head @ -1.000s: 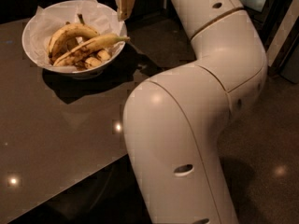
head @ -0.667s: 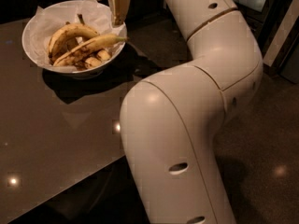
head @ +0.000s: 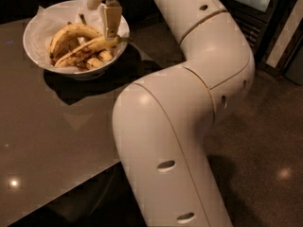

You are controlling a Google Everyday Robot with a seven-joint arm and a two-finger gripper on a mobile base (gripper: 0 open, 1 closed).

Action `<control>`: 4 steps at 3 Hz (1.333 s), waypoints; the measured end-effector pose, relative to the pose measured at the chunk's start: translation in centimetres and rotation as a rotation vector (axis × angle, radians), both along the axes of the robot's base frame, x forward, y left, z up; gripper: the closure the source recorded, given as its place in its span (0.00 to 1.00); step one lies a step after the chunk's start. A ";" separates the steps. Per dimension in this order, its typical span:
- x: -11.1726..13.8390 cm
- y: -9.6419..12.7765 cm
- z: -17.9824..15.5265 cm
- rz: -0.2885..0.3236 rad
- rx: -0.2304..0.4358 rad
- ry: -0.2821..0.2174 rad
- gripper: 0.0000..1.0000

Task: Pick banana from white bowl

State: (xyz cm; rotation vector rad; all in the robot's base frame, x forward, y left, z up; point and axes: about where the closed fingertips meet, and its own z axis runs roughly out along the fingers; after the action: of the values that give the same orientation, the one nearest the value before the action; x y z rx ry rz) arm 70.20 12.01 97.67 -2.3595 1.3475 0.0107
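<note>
The white bowl [head: 34,30], lined with crinkled white paper, stands at the far left of the dark table. The long, nearly straight speckled banana [head: 85,49] lies across it, its stem pointing right over the rim. A shorter curved banana [head: 66,33] lies behind it, and small stubby pieces [head: 97,60] lie in front. My gripper [head: 101,14] hangs over the bowl's right side, open and empty. Its long tan finger [head: 110,19] points down, with its tip just above the long banana's stem end.
My white arm [head: 189,93] bends across the right half of the view, over the edge of the glossy dark table [head: 52,141]. Dark floor [head: 265,145] and a dark cabinet front [head: 255,27] lie to the right.
My gripper has moved left and down, from beside the bowl's right rim to over the bowl, close above the long banana's stem end. The bananas have not moved.
</note>
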 end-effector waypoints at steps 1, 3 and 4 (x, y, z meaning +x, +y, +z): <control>-0.2 1.1 -1.2 -0.011 0.010 0.047 0.39; -0.3 2.2 -2.4 -0.026 0.016 0.097 0.36; -0.4 2.6 -2.9 -0.023 0.014 0.114 0.38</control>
State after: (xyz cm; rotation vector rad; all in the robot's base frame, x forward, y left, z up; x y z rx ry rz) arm 69.80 14.62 94.82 -2.3626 1.4222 0.1499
